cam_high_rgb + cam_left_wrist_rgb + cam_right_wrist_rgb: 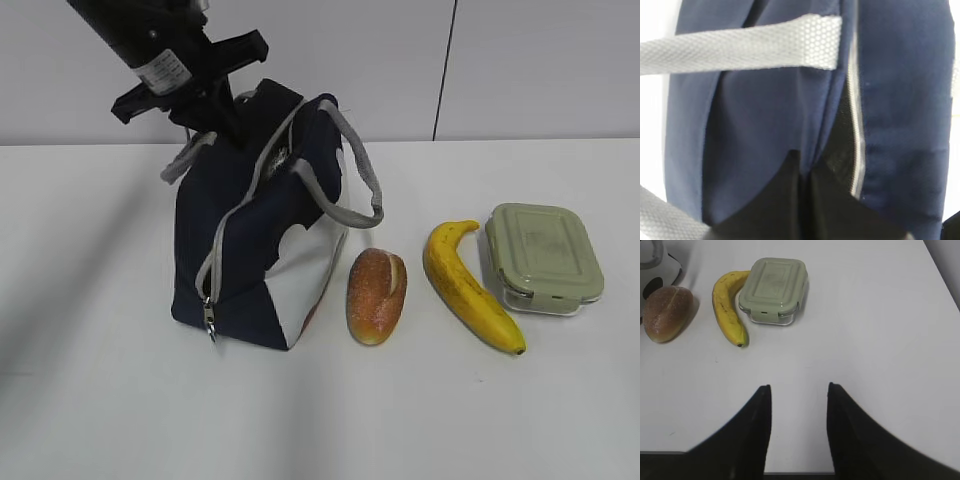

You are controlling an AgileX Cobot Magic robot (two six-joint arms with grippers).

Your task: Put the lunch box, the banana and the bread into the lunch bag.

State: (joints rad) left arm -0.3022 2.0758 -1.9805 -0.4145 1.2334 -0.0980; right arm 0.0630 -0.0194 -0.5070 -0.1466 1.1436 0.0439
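Exterior view, left to right on the white bench (100,400): I see the left arm's black jaws (222,125) down at the top rear of the lunch bag (245,240), which stands left of centre, tilted, navy with a white side panel. Its grey zipper (235,215) runs along the top and the ring pull (210,318) hangs at the near end. One grey strap handle (350,170) loops up and over toward the right.

Just right of the bag lies the bread (376,295), close beside the white panel; I cannot tell if they touch. Next comes the banana (468,285), curved, apart from the bread. The lunch box (543,257) sits rightmost with its green lid on, just beside the banana. Nothing lies over any of the three.

Left wrist view: jaws pressed together, pinching a fold of the navy fabric beside the zipper tape. A grey strap crosses the upper frame.

Right wrist view: right jaws (799,405) partly open, holding nothing, above bare bench, well apart from the items.
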